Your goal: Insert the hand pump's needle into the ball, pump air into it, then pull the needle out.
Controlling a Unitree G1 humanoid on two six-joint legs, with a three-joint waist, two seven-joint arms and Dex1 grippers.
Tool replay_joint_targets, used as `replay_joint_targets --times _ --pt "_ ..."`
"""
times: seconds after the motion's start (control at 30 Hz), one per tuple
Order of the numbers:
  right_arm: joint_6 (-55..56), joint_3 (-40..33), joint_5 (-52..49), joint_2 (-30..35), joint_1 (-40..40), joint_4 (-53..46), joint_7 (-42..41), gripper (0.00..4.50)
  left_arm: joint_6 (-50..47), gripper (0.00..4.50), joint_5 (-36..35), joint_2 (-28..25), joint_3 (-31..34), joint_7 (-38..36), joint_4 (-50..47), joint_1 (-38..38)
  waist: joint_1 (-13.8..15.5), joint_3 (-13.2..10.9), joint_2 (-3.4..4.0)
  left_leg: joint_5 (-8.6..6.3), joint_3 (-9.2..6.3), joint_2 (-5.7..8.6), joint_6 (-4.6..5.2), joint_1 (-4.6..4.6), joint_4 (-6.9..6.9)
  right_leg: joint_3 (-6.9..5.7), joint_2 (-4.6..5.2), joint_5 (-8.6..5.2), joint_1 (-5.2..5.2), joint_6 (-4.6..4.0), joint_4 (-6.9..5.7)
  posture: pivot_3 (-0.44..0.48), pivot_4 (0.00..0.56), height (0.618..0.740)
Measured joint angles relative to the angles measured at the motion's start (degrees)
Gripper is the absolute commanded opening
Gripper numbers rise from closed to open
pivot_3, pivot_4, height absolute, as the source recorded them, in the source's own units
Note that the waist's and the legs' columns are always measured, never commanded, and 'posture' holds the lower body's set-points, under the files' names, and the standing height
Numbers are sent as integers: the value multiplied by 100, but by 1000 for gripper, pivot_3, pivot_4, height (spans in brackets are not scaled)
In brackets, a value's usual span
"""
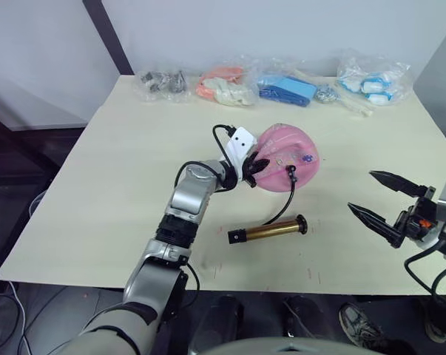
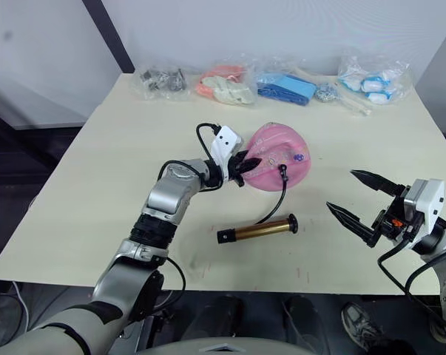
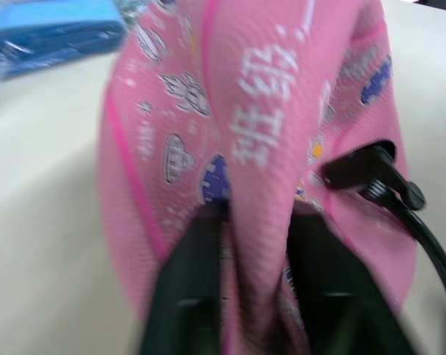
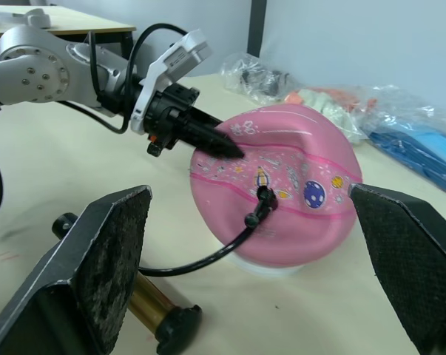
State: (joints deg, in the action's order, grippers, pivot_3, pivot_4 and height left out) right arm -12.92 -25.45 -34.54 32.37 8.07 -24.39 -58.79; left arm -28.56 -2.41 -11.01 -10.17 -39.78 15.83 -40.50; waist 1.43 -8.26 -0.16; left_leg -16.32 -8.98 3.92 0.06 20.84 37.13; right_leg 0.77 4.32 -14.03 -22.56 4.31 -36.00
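Fingers of the left gripper are clenched on a fold of the saggy pink ball, pinching the soft rubber at its near left side, as the left wrist view shows with both black tips pressed into the skin. The ball sits slumped and dented near the middle of the desk, with bagged items lined along the far edge behind it. On the ball's front face, the small black fitting of the needle stands against the rubber, so the needle appears to be already in, though the pin itself is too small to see. From that fitting the thin black hose curves down to the pump, which lies flat on the desk just in front of the ball, touched by neither gripper. Further right, the right gripper hovers off the desk's near right part, well apart from the pump, its fingers spread wide and holding nothing. As I judge it, insertion is done, while pumping is still to come, since the ball is still limp, and pulling the needle out remains after that.
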Motion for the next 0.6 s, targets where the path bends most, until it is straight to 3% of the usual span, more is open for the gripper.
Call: replay_joint_targets --times 0.13,0.17,0.6 --pt "165 22 0 0 28 67 -15 4500 -14 4296 -15 -2 -49 -7 -16 4 1 -2 0 0 0 0 0 1 1 1 0 1 -1 -1 -1 0 150 740" --pt "209 39 0 0 38 72 -24 4500 -10 4454 -43 -4 -48 -8 -26 6 -2 -4 0 0 3 0 0 1 1 4 0 1 -2 -1 -2 0 150 740" --pt "449 90 -167 -7 43 250 -78 4500 -50 4454 -541 -408 100 -287 -1241 320 -61 -85 -4 0 37 -5 0 41 14 38 -3 8 -70 -17 -44 0 150 740"
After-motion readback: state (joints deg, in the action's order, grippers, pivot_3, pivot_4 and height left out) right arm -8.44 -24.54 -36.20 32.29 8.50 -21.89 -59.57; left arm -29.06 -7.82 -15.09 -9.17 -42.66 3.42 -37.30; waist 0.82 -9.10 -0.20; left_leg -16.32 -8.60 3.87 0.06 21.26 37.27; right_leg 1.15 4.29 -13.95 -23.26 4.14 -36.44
